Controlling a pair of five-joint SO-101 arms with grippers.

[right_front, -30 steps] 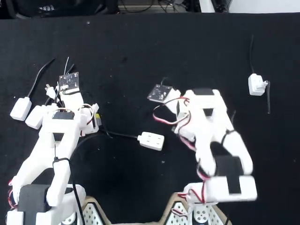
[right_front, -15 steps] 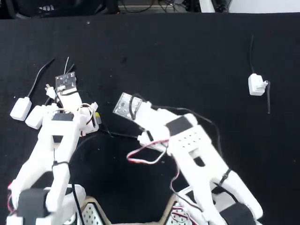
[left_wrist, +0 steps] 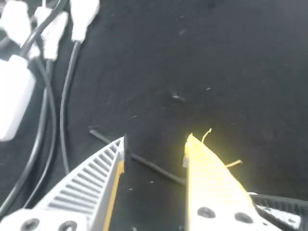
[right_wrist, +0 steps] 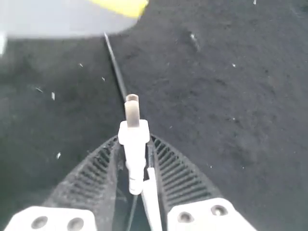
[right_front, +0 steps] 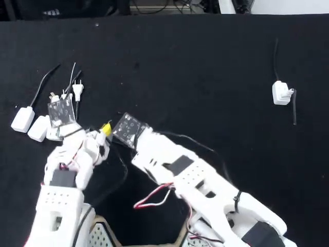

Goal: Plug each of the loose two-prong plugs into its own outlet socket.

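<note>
**Right gripper [right_wrist: 134,140] pinching a white two-prong plug [right_wrist: 132,130], left gripper [left_wrist: 155,142] spread open close by**

The plug sits squeezed between the right fingers with its prongs poking out past the tips, in line with a thin black cable [right_wrist: 114,60]. The left jaws are apart over another stretch of cable [left_wrist: 154,169], not gripping it. Compared with half a second ago, the right arm has swung further toward left-centre of the high view. The left arm has lifted a little, uncovering loose plugs [right_front: 77,90] upper left. The white blocks [right_front: 23,119] at the left edge look like outlets, but it's hard to tell.
</note>
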